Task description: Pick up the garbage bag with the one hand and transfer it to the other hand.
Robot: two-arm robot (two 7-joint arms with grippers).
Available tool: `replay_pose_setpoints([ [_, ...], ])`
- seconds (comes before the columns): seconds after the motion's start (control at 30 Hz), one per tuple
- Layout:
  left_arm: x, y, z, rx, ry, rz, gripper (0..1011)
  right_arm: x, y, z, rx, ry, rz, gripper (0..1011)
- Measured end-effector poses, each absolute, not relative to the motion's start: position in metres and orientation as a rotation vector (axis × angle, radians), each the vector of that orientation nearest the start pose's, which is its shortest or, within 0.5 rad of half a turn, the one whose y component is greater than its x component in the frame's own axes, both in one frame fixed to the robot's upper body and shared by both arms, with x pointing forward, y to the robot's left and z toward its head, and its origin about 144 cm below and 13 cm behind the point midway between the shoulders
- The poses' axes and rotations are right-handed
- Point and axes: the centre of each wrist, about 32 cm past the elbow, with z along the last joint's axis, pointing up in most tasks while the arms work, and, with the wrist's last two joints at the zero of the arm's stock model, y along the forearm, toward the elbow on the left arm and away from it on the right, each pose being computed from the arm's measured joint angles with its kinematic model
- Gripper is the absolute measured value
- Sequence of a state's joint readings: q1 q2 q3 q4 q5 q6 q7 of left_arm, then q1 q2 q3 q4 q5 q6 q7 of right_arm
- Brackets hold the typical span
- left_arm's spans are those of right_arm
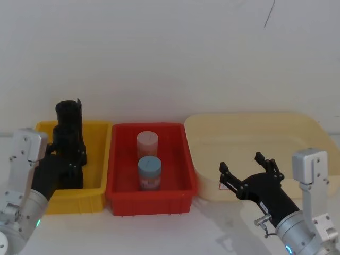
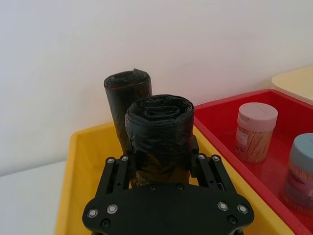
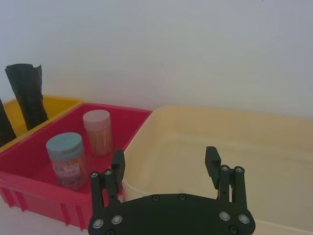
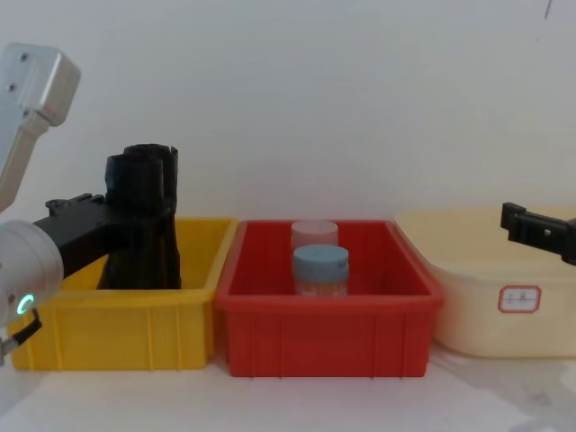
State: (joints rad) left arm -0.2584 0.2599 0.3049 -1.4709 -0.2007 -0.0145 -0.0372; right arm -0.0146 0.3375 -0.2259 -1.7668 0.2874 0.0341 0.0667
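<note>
The garbage bag (image 2: 159, 129), a glossy black roll, stood upright in the yellow bin (image 1: 74, 199), its top rising above the rim, which left its sides free to be taken. The left claw (image 2: 164, 152) was level with its middle, one finger on each side and still closing on it. That looked like a grip being made ready for lifting, though I could not tell whether the base was off the bin floor.

Just behind it stood a second black roll (image 2: 127, 90), so close that a straight upward pull seemed the safest way out.

The right claw (image 1: 243, 166) hovered over the front rim of the cream tub (image 1: 297, 127), fingers spread wide and holding nothing, probably waiting to receive the roll.

By count there were two black rolls, two jars in the red bin (image 1: 149, 199), one pink-lidded (image 1: 147, 142) and one blue-lidded (image 1: 150, 170), three bins side by side on the desk (image 1: 212, 228), and two claws.
</note>
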Motion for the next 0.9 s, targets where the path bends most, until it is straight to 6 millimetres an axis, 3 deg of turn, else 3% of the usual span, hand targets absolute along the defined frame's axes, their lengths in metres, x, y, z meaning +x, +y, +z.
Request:
replay_pose_setpoints([
  [0.33, 0.522, 0.215, 1.191, 0.002, -0.179, 1.254, 509, 0.443, -0.237, 1.189, 0.026, -0.075, -1.229, 1001],
  [0.9, 0.533, 0.202, 1.231, -0.014, -0.274, 1.130, 464, 0.443, -0.237, 1.189, 0.026, -0.075, -1.229, 1000],
])
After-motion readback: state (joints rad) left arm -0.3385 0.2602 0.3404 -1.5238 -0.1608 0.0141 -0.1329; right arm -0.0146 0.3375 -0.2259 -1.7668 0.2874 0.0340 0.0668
